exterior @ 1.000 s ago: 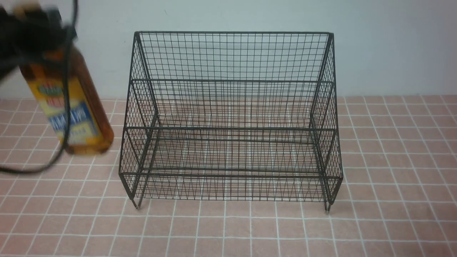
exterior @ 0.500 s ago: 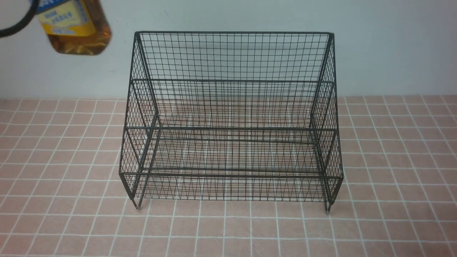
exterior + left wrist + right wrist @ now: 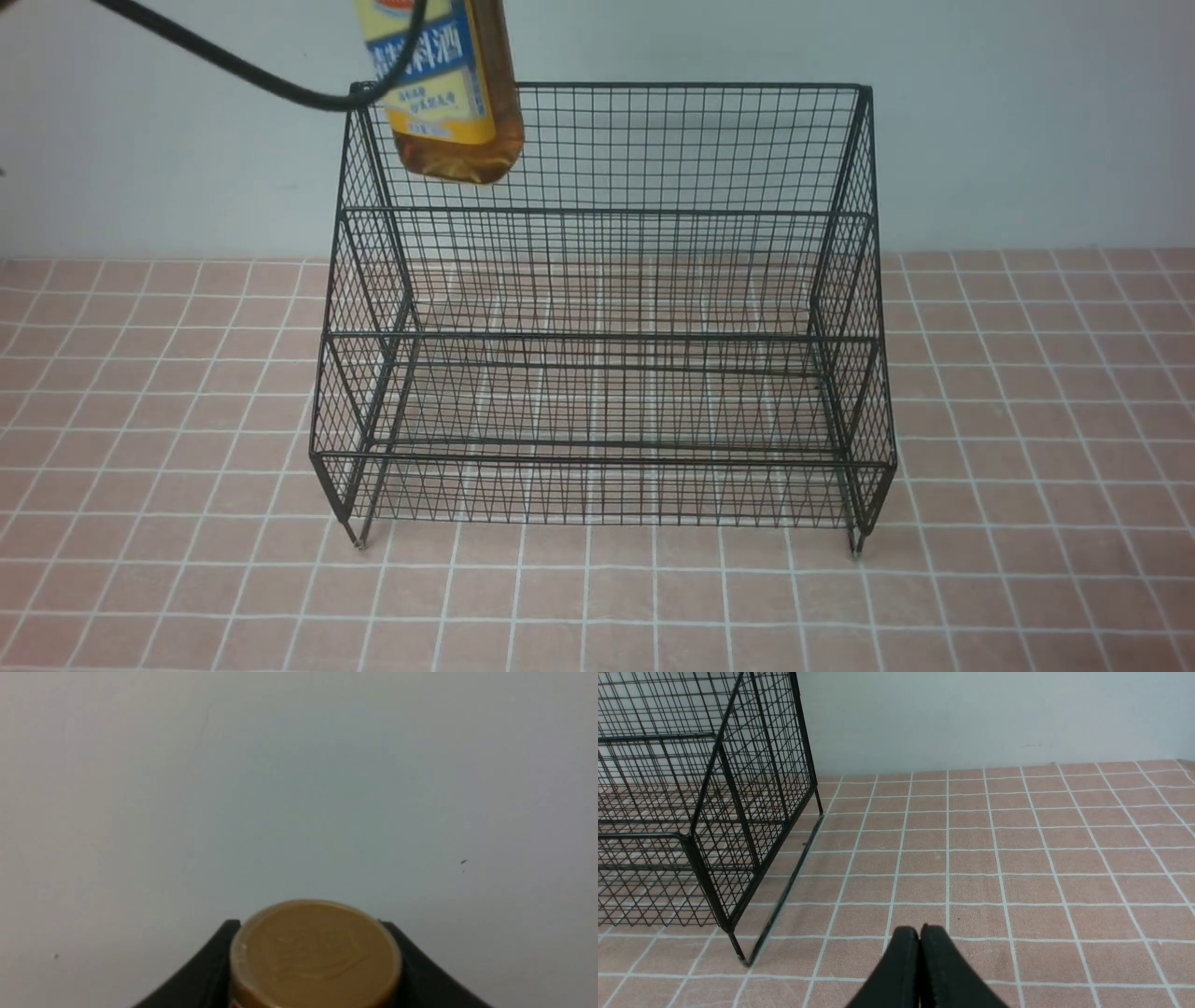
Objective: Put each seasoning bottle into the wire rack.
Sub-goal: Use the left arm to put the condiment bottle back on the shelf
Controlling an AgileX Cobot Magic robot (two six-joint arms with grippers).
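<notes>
Fingers of the left gripper are seen as two black shapes clamped on either side of a gold-tan cap; the seasoning bottle is thus gripped at its top and hangs below them. In the front view only the lower part of the bottle is shown, slightly tilted, with its base held high over the left end of the wire rack, close to the top rim and clear of both tiers. Whether it is already over the upper tier or just in front of it cannot be told. A black cable is draped across the label.

The right gripper is pressed closed with nothing between its tips, low over the tiles; one end of the rack stands well apart from those fingers, toward the other arm.

The task is judged to be at an early stage. No bottle has been set in the rack, and both tiers are bare. The bottle in hand is yet to be lowered and let go. No other bottle is shown in any view.

The rack is stood on a pink tiled surface with white grout lines, and a plain pale wall is seen beyond the fingers.
</notes>
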